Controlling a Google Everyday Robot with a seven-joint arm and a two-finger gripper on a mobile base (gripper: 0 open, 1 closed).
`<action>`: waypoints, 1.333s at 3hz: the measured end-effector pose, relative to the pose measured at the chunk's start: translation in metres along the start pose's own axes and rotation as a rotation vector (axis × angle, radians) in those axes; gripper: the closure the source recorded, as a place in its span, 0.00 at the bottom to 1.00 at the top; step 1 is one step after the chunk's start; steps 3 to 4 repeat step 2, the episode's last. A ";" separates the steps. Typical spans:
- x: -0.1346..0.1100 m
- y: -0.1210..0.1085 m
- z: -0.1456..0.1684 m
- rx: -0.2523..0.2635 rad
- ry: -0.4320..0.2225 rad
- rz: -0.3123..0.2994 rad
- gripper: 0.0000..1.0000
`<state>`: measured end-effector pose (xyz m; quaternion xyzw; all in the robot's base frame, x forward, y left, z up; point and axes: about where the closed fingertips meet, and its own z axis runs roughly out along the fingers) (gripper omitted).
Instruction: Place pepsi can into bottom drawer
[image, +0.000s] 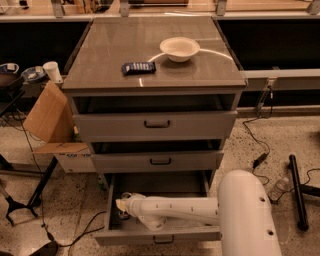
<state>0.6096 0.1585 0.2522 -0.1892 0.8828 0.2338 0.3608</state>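
Pepsi can (123, 215): only partly seen, a small dark shape at the left end of the bottom drawer (140, 236), right at the gripper's tip; whether it is held or standing free cannot be told.

Bottom drawer: pulled out towards the near side, grey interior showing.

Gripper (121, 205): inside the bottom drawer, at its left end; how far open it is cannot be told.

Arm (180, 210): white, lying across the drawer from the right.

Middle drawer (157, 161) and top drawer (155, 125): each slightly out.

Cabinet top (110, 45): a white bowl (179, 48) just right of centre, a flat dark-blue packet (138, 67) to its near left, the two apart.

Cardboard box (47, 115): on the floor, left of the cabinet.
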 end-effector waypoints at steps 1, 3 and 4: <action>0.000 0.000 0.000 0.001 0.001 0.002 0.00; 0.000 0.000 0.000 0.001 0.001 0.002 0.00; 0.000 0.000 0.000 0.001 0.001 0.002 0.00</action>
